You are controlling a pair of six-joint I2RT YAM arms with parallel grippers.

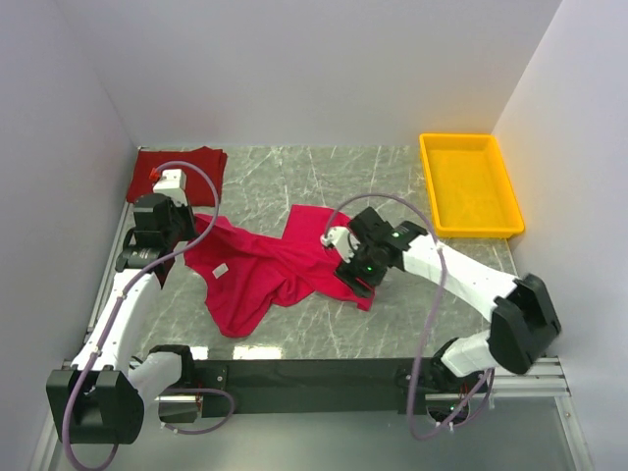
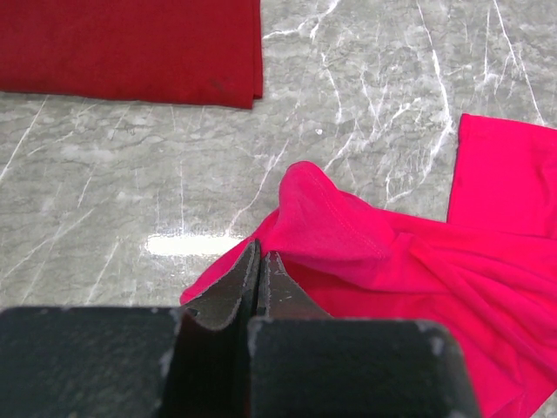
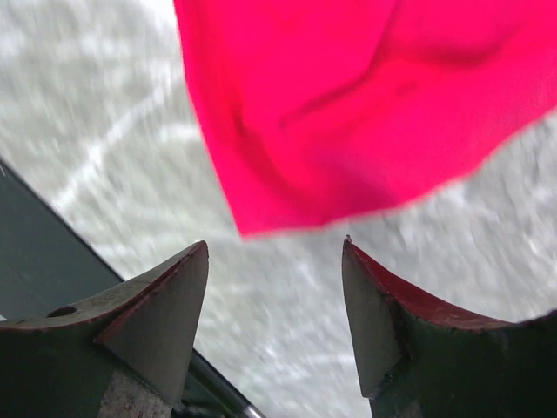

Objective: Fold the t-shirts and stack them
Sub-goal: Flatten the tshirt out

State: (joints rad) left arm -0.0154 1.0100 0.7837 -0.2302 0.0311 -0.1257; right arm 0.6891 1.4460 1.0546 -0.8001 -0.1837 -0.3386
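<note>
Handling: we judge the bright crimson cloth t-shirt (image 1: 257,273) to be light, limp and quick to slump. Lifted by a single point, it will trail and wrinkle.
Where to hold: hems, shoulder seams or sleeve ends suit best. With one corner in each arm's jaws we could stretch it flat before folding. The bunched middle offers no useful hold.
Crimson shirt: it lies crumpled on the grey marbled worktop (image 1: 324,186), left of centre and between the two arms. Its small white neck label (image 1: 222,268) faces up.
Other shirt: the darker red folded t-shirt (image 1: 179,173) lies flat in the far-left corner, apart from the crimson one.
Left arm (image 1: 128,294): it reaches forward along the left side, with the wrist raised well above the worktop, holding up the crimson shirt's left edge.
Left jaws: they are pressed together. As far as the wrist view shows, a ridge of crimson cloth is pinched at their tips.
Right arm (image 1: 461,275): it is bent at the elbow and turned in toward the centre, with the wrist angled down at the shirt's right corner.
Right jaws: they stand wide apart with nothing between them. The crimson corner lies just beyond the tips, though that view is blurred.
Tray: the yellow plastic tray (image 1: 471,186) sits at the far right, well apart from both shirts.
</note>
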